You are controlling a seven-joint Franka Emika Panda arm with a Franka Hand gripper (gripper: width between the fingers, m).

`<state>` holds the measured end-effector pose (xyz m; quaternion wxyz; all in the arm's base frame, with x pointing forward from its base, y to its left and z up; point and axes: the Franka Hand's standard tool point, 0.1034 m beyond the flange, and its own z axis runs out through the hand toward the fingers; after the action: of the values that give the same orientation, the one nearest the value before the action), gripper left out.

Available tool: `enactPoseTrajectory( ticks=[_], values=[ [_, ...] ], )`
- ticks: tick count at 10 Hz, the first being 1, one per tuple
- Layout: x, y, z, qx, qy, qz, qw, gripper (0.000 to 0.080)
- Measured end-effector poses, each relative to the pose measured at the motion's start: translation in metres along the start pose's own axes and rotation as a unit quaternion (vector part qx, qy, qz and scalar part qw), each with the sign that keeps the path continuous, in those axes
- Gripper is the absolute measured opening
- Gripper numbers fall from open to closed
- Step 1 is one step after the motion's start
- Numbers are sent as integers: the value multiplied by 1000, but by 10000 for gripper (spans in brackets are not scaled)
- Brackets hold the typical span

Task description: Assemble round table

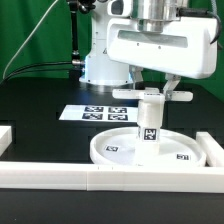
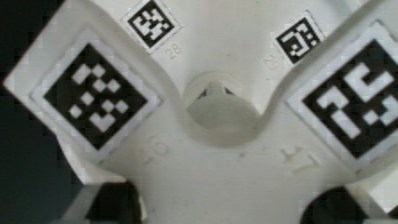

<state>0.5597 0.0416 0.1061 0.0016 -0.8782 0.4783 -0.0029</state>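
The large round rimmed disc point(image 1: 108, 152) lies flat on the black table. The short cylindrical leg point(image 1: 149, 124) stands upright in its middle, with a tag on its side. The cross-shaped piece point(image 1: 124, 94) sits level on top of the leg. My gripper point(image 1: 152, 88) comes straight down over it, and its jaws are closed on the cross's middle part. In the wrist view the cross-shaped piece point(image 2: 222, 150) fills the picture with several tags and the leg showing below between its arms. My gripper point(image 2: 222, 200) has its dark pads point(image 2: 111, 203) pressed against the white piece on both sides.
The marker board point(image 1: 85, 112) lies flat behind the disc toward the exterior view's left. Long white border bars run along the front point(image 1: 60, 178), the left point(image 1: 5, 134) and the right point(image 1: 213, 150). The robot's base point(image 1: 100, 65) stands behind.
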Motion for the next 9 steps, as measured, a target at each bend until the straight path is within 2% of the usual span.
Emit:
enactPoseTrajectory(
  ticks=[3, 8, 9],
  values=[
    [0, -1, 0, 17, -5, 147, 989, 442],
    [0, -1, 1, 17, -14, 204, 979, 442],
    [-1, -2, 1, 17, -14, 200, 980, 583]
  ],
)
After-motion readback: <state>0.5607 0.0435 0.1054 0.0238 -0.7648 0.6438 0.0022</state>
